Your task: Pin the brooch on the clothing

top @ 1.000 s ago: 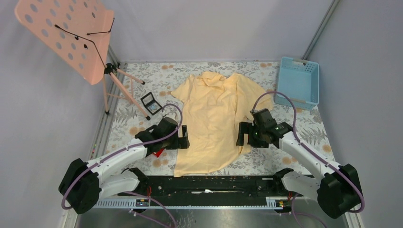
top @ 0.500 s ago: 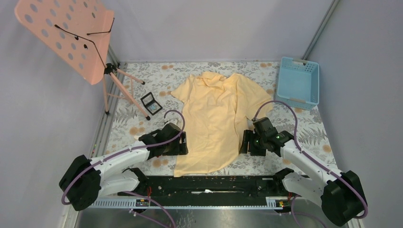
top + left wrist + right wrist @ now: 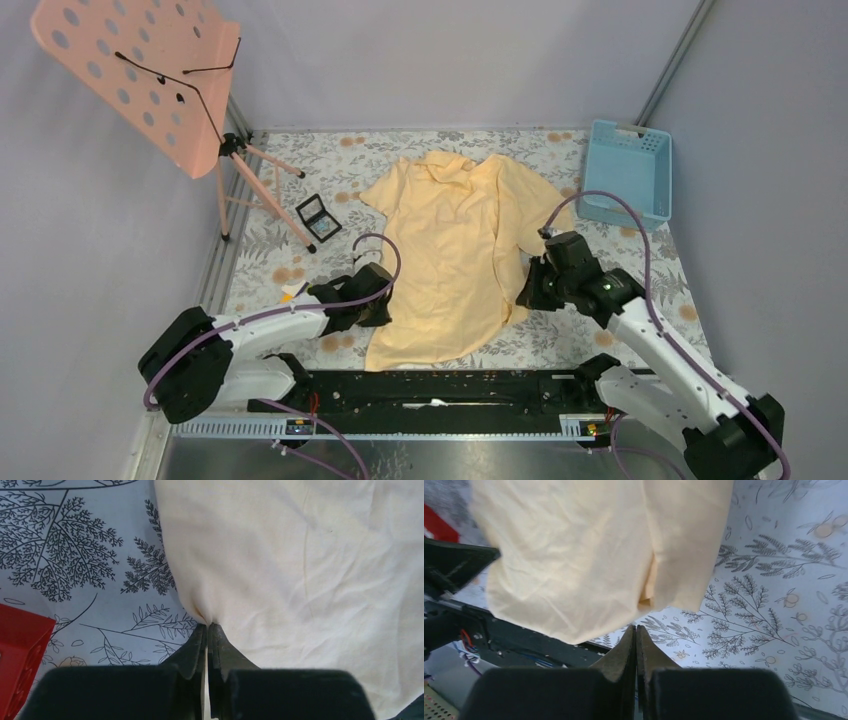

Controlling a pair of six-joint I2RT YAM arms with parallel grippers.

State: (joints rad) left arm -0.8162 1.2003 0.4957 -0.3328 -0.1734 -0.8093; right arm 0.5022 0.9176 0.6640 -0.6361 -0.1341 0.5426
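The clothing (image 3: pixel 450 250) is a pale yellow short-sleeved shirt lying flat on the flowered tablecloth, collar at the far end. My left gripper (image 3: pixel 385 305) sits at the shirt's left edge near the hem. In the left wrist view its jaws (image 3: pixel 207 626) are shut on a small pinch of the clothing (image 3: pixel 300 555). My right gripper (image 3: pixel 528 290) is at the shirt's right edge. In the right wrist view it (image 3: pixel 635 628) is shut with nothing between the fingers, and the clothing's hem (image 3: pixel 584 555) lies just beyond the tips. The brooch shows in no view.
A pink perforated music stand (image 3: pixel 140 70) stands at the far left, with a small black open case (image 3: pixel 318 216) beside its legs. A light blue basket (image 3: pixel 628 170) sits at the far right. A red toy (image 3: pixel 20 655) lies left of my left gripper. The black rail (image 3: pixel 450 385) runs along the near edge.
Both grippers went from open to shut. The left one slid toward the hem and closed on the shirt's edge. The right one closed at the shirt's right edge as its wrist swung.
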